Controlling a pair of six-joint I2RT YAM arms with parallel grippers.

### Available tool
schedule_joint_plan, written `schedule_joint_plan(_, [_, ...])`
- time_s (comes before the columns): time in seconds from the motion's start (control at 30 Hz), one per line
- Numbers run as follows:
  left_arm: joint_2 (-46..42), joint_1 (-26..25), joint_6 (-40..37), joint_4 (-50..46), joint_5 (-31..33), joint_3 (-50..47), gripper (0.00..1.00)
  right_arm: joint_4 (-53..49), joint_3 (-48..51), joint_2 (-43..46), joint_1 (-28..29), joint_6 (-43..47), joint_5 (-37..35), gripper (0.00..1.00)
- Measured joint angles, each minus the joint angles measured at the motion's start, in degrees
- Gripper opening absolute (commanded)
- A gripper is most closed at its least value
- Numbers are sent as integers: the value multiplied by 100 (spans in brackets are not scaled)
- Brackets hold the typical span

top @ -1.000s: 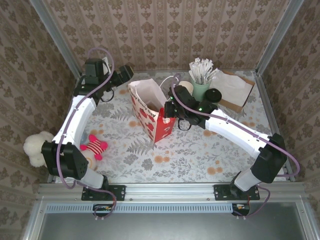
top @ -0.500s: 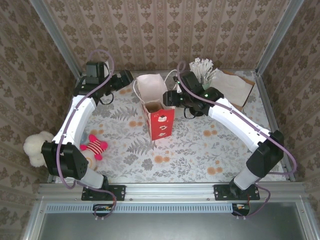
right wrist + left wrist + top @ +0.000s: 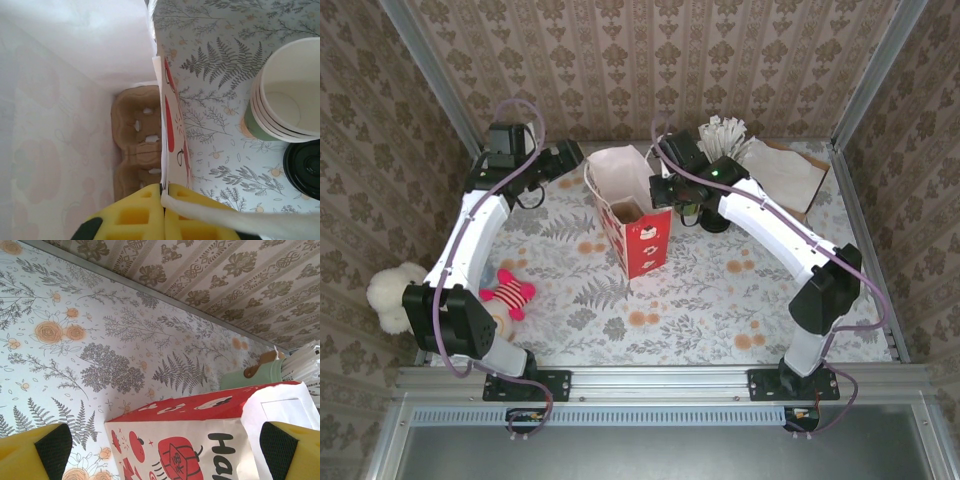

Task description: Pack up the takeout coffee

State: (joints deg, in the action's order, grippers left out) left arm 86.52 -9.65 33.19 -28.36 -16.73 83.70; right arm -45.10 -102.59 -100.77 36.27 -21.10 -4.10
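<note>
- Coffee (image 3: 304, 169) is standing on the floral table (image 3: 720, 300), outside the bag. From the right wrist I am seeing little more than its black lid, cut off at the lower right edge of the frame.
- Just beside it, a stack of cream paper cups (image 3: 287, 90) is sitting mouth-up.
- The right gripper (image 3: 164, 194) is clenching the rim of the red-and-white paper bag (image 3: 635, 215). Its yellow fingers (image 3: 132, 216) are pressing together on the wall, one inside and one outside, and the white handle is crossing the outer one.
- The bag is standing upright and open, and a brown cardboard cup carrier (image 3: 137, 140) is lying at its bottom.
- The left gripper (image 3: 165, 450) is hanging released, jaws spread wide, near the bag's other side. I cannot tell whether it is touching the paper.
- A mint-green cup of white stirrers (image 3: 722, 150) is standing at the back, behind the right arm.
- A red-striped plush toy (image 3: 508, 293) is lying near the left arm.
</note>
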Motion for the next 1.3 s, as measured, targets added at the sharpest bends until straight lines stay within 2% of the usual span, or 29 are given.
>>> schedule_joint_plan(0.17, [0, 0, 2, 2, 0, 0, 100, 7, 522, 520, 4, 236, 262, 2])
schedule_joint_plan(0.3, [0, 7, 4, 7, 0, 0, 100, 2, 739, 774, 4, 282, 341, 9])
schedule_joint_plan(0.37, [0, 9, 4, 7, -2, 0, 100, 2, 789, 804, 4, 278, 354, 16])
schedule_joint_plan(0.43, [2, 11, 7, 7, -4, 0, 100, -2, 820, 804, 4, 251, 369, 29])
schedule_joint_plan(0.53, [28, 11, 9, 26, -24, 0, 100, -22, 822, 824, 2, 221, 374, 55])
schedule_joint_plan(0.67, [105, 15, 9, 50, -22, 9, 100, -61, 861, 1082, -81, 256, 461, 73])
schedule_joint_plan(0.7, [116, 17, 9, 52, -9, 9, 100, -70, 907, 1222, -138, 313, 516, 82])
schedule_joint_plan(0.73, [118, 22, 13, 52, 13, 9, 100, -74, 960, 1373, -203, 319, 555, 98])
schedule_joint_plan(0.87, [114, 66, 105, 210, 166, -31, 100, 24, 1414, 2232, -614, 426, 640, 100])
schedule_joint_plan(1.07, [107, 149, 251, 461, 356, -269, 100, 549, 2312, 3353, -1751, 267, 599, 100])
schedule_joint_plan(1.17, [59, 168, 328, 568, 485, -409, 100, 636, 2736, 3467, -2385, 136, 476, 100])
schedule_joint_plan(1.3, [-46, 229, 442, 734, 597, -629, 100, 658, 3040, 3051, -3049, -7, 452, 100])
